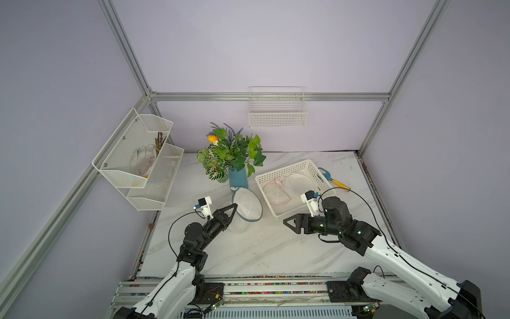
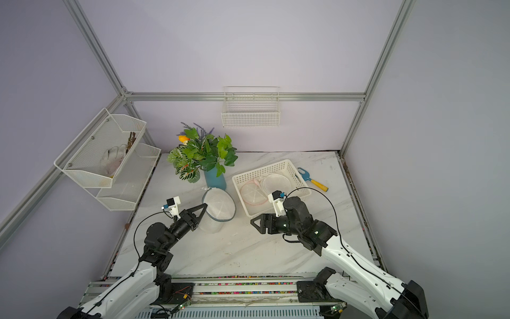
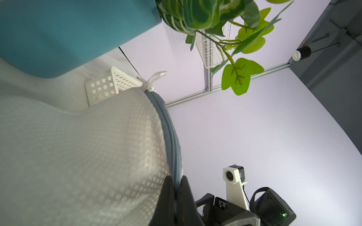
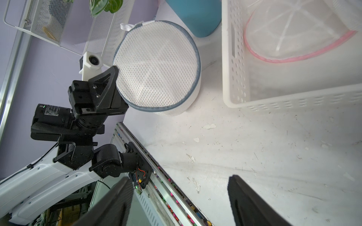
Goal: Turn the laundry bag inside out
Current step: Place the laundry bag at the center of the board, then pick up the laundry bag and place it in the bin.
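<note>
In both top views the laundry bag [image 1: 246, 204] stood on the table [image 1: 248, 254], just in front of the blue vase [image 1: 238, 178] and just beside the white basket [image 1: 300, 165]. It was a round white mesh bag with a grey rim. My left gripper [image 1: 234, 205] reached its tip to that rim on the side away from the basket. My right gripper [image 1: 285, 220] hung over bare table by the basket's near corner, apart from the bag, its tip pointing toward my left arm. From up there I could not make out the gap between its jaws.

My left wrist view showed the grip plainly: my left gripper [image 3: 177, 187] had its two black fingers [image 3: 166, 195] pressed together on the bag's grey zipper edge. The white mesh spread away on one side of them. The vase and a corner of the basket lay beyond the bag.

My right wrist view settled the other tool. My right gripper [image 4: 180, 177] had its fingers [image 4: 250, 205] wide apart with nothing between them — only scuffed table beyond. Further off, the bag [image 4: 156, 64] showed its round mesh face tilted up toward this camera, my left gripper [image 4: 115, 70] pinching the rim. The lower part seemed to rest on the table. In the basket [image 4: 227, 58] lay another mesh bag [image 4: 293, 35] — that one pink-rimmed.
</note>
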You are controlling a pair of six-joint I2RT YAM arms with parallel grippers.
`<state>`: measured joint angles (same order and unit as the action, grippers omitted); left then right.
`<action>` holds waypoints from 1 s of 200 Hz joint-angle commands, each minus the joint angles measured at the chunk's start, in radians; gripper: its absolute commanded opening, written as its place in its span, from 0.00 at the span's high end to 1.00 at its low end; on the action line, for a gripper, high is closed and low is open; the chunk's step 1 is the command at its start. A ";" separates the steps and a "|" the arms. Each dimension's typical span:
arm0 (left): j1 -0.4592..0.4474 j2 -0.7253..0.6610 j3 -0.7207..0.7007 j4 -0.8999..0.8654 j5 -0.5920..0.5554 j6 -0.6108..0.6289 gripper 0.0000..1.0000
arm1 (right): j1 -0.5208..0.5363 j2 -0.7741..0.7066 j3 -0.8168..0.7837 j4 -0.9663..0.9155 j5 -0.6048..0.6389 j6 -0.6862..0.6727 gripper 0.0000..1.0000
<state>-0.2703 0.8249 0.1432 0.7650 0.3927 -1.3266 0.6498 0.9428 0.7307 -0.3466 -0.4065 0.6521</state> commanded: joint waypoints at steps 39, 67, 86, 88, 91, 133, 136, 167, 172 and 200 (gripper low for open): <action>-0.011 0.242 -0.134 0.391 -0.067 -0.061 1.00 | -0.005 0.019 0.019 0.043 -0.025 0.004 0.19; 0.001 0.154 -0.145 0.111 -0.082 -0.008 0.95 | -0.007 0.017 0.023 0.031 -0.023 -0.007 0.19; 0.001 -0.016 -0.091 -0.220 -0.131 0.072 0.87 | -0.006 0.020 0.019 0.033 -0.023 -0.010 0.19; 0.001 -0.038 -0.085 -0.269 -0.143 0.083 0.86 | -0.006 0.022 0.018 0.033 -0.023 -0.009 0.19; 0.000 -0.066 -0.072 -0.330 -0.160 0.094 0.83 | -0.006 0.023 0.018 0.032 -0.022 -0.010 0.19; 0.004 -0.351 -0.042 -0.789 -0.335 0.151 0.53 | -0.007 0.026 0.014 0.046 -0.022 -0.006 0.19; 0.003 -0.357 -0.042 -0.800 -0.337 0.154 0.51 | -0.006 0.027 0.015 0.046 -0.022 -0.006 0.19; 0.003 -0.341 -0.007 -0.836 -0.336 0.222 0.29 | -0.006 0.030 0.024 0.034 -0.018 -0.010 0.19; 0.005 -0.335 0.009 -0.852 -0.344 0.241 0.26 | -0.006 0.029 0.027 0.031 -0.017 -0.013 0.19; 0.003 -0.321 0.127 -1.049 -0.469 0.294 0.21 | -0.006 0.030 0.033 0.020 -0.007 -0.017 0.18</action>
<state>-0.2707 0.5045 0.1493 -0.1215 0.0463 -1.1149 0.6495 0.9676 0.7315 -0.3294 -0.4240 0.6491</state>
